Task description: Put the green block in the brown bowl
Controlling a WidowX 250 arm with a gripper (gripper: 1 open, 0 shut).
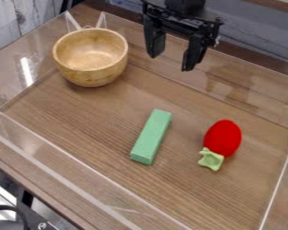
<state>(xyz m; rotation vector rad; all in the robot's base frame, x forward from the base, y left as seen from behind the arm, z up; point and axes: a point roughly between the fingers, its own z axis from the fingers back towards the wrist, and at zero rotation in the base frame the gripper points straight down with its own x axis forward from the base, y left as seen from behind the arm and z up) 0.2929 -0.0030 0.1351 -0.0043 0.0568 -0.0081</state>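
Nothing done yet: green block [152, 137] lying flat on table [86, 171], well apart from brown bowl [91, 57]. Gripper [178, 49] hovering beside bowl, fingers apart, holding nothing. Reaching, grasping, carrying all remaining.

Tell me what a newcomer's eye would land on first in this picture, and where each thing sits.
The red strawberry toy at the right of the wooden table catches the eye first, with the green block lying flat just left of it, apart from it. The brown bowl stands at the back left, empty as far as the view shows. The black hand hangs open at the back, to the bowl's right, holding nothing.
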